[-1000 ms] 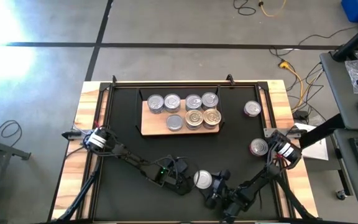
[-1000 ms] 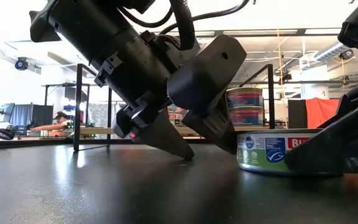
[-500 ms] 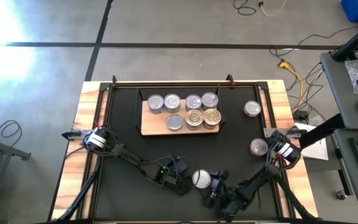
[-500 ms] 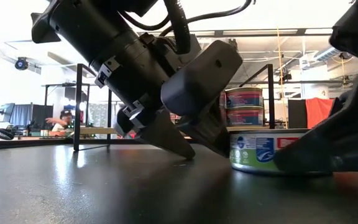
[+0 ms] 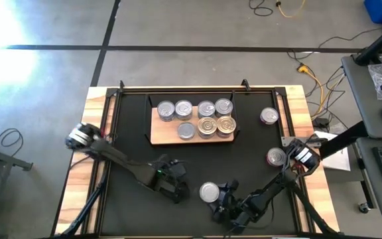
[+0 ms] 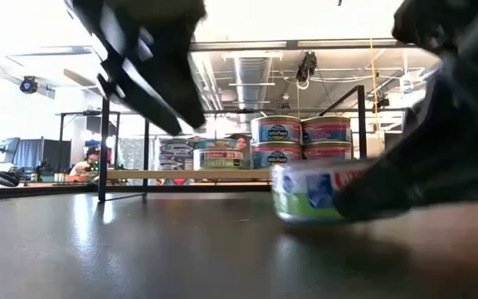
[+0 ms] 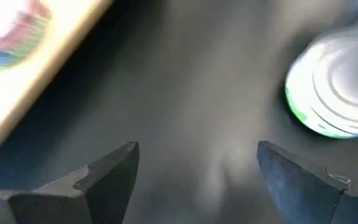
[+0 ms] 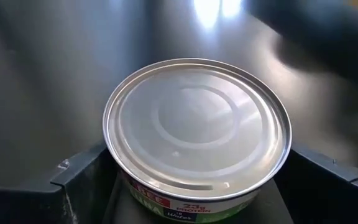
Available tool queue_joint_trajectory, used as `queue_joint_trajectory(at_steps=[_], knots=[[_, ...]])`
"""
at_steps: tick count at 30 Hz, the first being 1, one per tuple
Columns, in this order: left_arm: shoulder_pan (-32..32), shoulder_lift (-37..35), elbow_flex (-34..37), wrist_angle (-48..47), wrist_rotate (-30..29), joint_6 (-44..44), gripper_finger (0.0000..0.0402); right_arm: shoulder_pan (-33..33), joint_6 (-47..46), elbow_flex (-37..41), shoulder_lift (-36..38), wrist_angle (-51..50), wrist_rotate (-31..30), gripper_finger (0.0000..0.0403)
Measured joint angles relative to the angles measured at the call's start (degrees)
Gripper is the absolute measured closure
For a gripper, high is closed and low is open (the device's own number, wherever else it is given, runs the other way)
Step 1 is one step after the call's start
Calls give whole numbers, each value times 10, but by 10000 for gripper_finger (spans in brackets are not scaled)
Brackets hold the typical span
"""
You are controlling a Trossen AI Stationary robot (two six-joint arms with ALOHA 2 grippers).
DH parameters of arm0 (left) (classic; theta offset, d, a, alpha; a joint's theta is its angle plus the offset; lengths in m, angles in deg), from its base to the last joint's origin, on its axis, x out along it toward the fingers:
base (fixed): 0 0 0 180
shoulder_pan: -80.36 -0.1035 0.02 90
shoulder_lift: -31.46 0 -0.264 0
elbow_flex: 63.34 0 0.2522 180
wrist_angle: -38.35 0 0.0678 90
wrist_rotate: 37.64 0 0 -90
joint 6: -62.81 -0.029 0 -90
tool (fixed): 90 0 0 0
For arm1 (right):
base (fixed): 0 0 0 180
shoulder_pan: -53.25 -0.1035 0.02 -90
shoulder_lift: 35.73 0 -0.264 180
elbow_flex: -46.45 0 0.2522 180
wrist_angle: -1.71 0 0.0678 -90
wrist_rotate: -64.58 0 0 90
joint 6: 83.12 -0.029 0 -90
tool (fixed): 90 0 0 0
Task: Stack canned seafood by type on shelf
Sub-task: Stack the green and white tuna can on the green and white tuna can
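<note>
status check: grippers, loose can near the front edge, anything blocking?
Right gripper holds green-label can, just off the mat. Left gripper open, empty, beside it. Nothing in the way to shelf.

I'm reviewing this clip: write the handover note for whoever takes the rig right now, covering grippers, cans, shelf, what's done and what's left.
Right gripper: near edge of the mat, fingers either side of a silver-topped, green-sided can; jaws wide, the can is held just off the mat.
Left gripper: open and empty, just left of that can.
Shelf: seven can tops visible from above; the low view shows some stacked two high.
Left to do: the can at the right gripper, plus two loose cans on the mat's right side.
</note>
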Motion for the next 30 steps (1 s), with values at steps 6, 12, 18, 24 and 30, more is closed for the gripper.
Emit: queue_joint_trajectory(at_steps=[6,12,18,24,30], knots=[[15,-160,64,-137,-80,50,93,23,49,-71,3,-30,9,43],[21,-330,114,-166,-113,24,93,89,93,-166,3,-109,6,43],[22,-452,124,-164,-98,-92,93,180,103,-273,4,-195,3,43],[22,-559,124,-182,-95,-222,93,260,104,-336,9,-285,40,41],[21,-637,124,-184,-121,-310,93,326,86,-362,12,-318,138,40]])
